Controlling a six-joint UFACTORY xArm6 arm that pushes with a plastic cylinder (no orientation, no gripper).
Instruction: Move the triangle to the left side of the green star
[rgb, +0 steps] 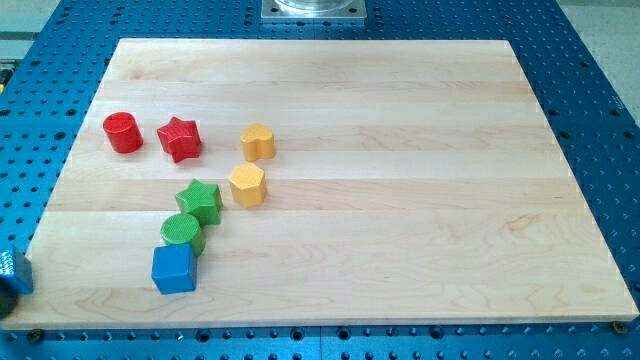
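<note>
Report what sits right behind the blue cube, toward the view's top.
A green cylinder touches the blue cube; the green star sits behind it. The cube hides the cylinder's lower front. My tip shows partly at the left edge.

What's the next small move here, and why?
Probably bring my tip toward the cropped bluish thing at the view's left edge: my tip shows partly beside it, no triangle is identifiable on the board, and the green star sits up and to its right.
</note>
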